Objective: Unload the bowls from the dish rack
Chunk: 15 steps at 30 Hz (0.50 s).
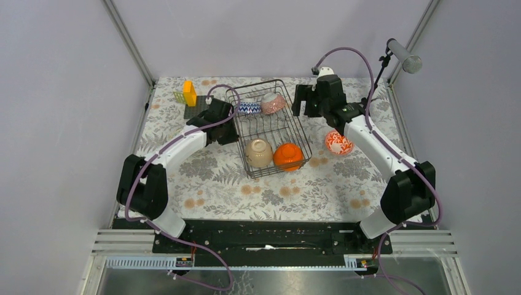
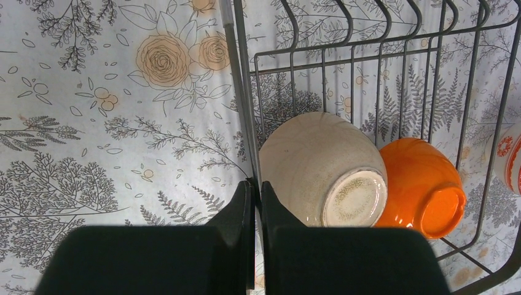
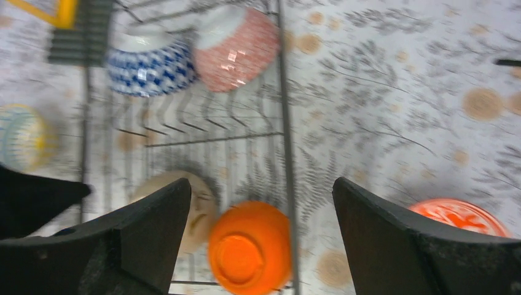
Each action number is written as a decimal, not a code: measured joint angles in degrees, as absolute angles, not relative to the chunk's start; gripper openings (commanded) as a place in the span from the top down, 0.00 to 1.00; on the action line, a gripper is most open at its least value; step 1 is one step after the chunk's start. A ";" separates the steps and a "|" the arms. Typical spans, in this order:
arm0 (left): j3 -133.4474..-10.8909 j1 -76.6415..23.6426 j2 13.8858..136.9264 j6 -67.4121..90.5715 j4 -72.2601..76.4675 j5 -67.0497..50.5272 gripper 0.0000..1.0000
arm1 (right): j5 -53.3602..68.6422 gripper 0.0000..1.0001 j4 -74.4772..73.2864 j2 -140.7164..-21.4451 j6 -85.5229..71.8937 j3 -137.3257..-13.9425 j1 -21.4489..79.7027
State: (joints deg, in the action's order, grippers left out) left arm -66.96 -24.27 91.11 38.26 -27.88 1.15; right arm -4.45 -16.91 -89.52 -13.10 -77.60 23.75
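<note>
The black wire dish rack [image 1: 289, 120] stands mid-table. Inside it, a blue-white bowl [image 1: 249, 108] and a pink speckled bowl [image 1: 273, 103] lean at the far end. A beige bowl [image 1: 258, 152] and an orange bowl [image 1: 288, 156] lie upturned at the near end. A white bowl with red bands [image 1: 338, 142] sits on the cloth right of the rack. A pale patterned bowl [image 3: 24, 138] lies outside the rack's left side. My left gripper [image 2: 256, 184] is shut on the rack's left rim wire [image 2: 242, 123], beside the beige bowl [image 2: 319, 166]. My right gripper [image 3: 259, 181] hangs open and empty above the rack's right side.
A yellow-orange block [image 1: 189, 93] and a flat black mat [image 1: 195, 109] are at the back left corner. A microphone [image 1: 403, 55] on a stand rises at the back right. Grey walls close in the floral tablecloth [image 1: 319, 184] on three sides.
</note>
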 measured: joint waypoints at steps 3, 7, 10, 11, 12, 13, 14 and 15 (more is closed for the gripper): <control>-66.32 -24.56 90.63 37.50 -27.20 1.34 1.00 | 0.97 0.04 -14.11 -89.80 -17.65 -78.85 23.83; -64.16 -24.86 88.95 37.28 -25.50 1.52 1.00 | 6.76 0.02 -11.60 -92.79 -21.63 -80.14 24.58; -62.04 -25.26 86.89 37.28 -25.36 1.19 1.00 | 9.13 0.00 -10.52 -96.25 -25.32 -81.89 25.23; -61.67 -25.34 86.41 37.28 -25.58 1.04 1.00 | 8.84 0.00 -10.20 -97.06 -26.81 -82.15 25.56; -61.21 -25.43 85.82 37.26 -25.89 0.82 1.00 | 8.25 0.00 -9.58 -97.62 -28.25 -82.19 26.02; -60.93 -25.47 85.45 37.26 -26.09 0.60 1.00 | 7.90 0.00 -9.04 -97.93 -29.15 -82.19 26.57; -60.71 -25.52 85.17 37.21 -26.33 0.36 0.99 | 7.31 0.00 -8.14 -98.19 -29.67 -82.19 27.40; -60.49 -25.54 84.86 37.15 -26.57 0.16 0.99 | 6.92 0.00 -7.03 -98.35 -29.78 -82.19 28.23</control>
State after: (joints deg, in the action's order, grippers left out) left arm -60.49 -25.54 84.86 37.15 -26.57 0.16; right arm 6.92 -7.03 -98.35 -29.78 -82.19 28.23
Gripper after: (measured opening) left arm 0.024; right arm 0.993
